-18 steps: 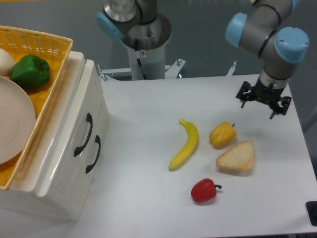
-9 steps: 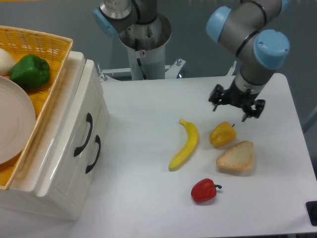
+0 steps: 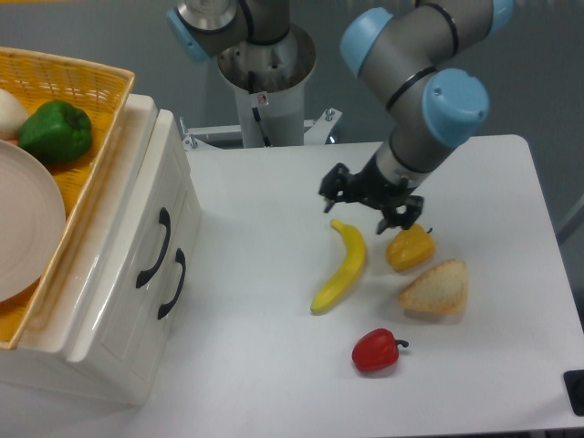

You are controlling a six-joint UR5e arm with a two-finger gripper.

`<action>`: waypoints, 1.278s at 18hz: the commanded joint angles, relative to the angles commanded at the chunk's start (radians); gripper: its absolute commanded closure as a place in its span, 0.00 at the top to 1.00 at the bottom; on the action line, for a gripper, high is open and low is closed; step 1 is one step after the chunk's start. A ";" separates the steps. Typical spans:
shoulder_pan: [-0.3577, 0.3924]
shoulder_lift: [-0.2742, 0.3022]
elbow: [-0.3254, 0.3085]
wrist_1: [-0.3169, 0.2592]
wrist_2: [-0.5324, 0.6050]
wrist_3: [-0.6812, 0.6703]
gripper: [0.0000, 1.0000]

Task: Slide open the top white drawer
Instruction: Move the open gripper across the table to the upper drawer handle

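The white cabinet stands at the left with its front facing right. The top white drawer [image 3: 179, 212] is the front panel nearest the top rim, and its black curved handle [image 3: 154, 248] looks flush with the cabinet. The lower drawer's handle [image 3: 172, 284] sits just beside it. My gripper [image 3: 369, 204] is open and empty. It hovers over the middle of the table, just above the banana's top end, far to the right of the drawers.
A yellow wicker basket [image 3: 96, 187] on the cabinet holds a green pepper [image 3: 57, 131] and a white plate [image 3: 27, 233]. A banana [image 3: 341, 267], yellow pepper [image 3: 410, 248], bread slice [image 3: 435, 289] and red pepper [image 3: 376, 350] lie on the table [image 3: 265, 365].
My gripper has swept left from the table's right edge to above the banana and yellow pepper. The drawers and the food have not moved.
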 joint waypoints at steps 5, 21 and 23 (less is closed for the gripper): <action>-0.066 -0.003 0.012 0.003 -0.073 -0.081 1.00; -0.230 -0.002 0.026 0.067 -0.104 -0.270 1.00; -0.246 -0.002 0.028 0.071 -0.104 -0.284 1.00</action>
